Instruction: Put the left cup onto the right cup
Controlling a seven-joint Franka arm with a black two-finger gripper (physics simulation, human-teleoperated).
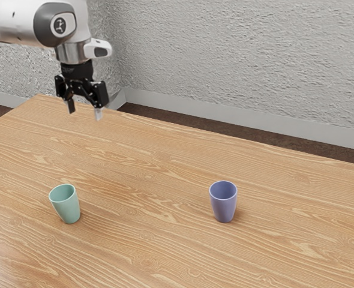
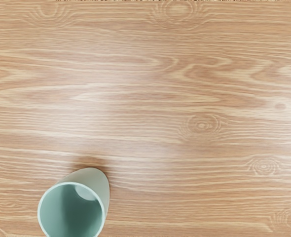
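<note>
- Hand (image 1: 84, 112): fingers spread, nothing between them. It hangs high over the desk (image 1: 165, 150), at 10 o'clock in the exterior view.
- Green cup (image 1: 64, 203), the one you must move: upright on the desk at 8 o'clock in the exterior view, roughly 6 o'clock from the hand. From the wrist camera the green cup (image 2: 74, 210) shows an open mouth and nothing inside.
- Blue cup (image 1: 223, 201), the target: upright at 3 o'clock from the green cup, well apart from it.
- Handling, as judged: small, rigid, thin-walled, probably light. The smooth tapered wall may slip, so take hold high, across the upper wall just under the rim, and squeeze squarely.
- Room: only wood grain lies between the two cups, and no desk edge runs near either. Lift clear of the blue cup's rim before you cross; a side knock would likely tip either cup.
</note>
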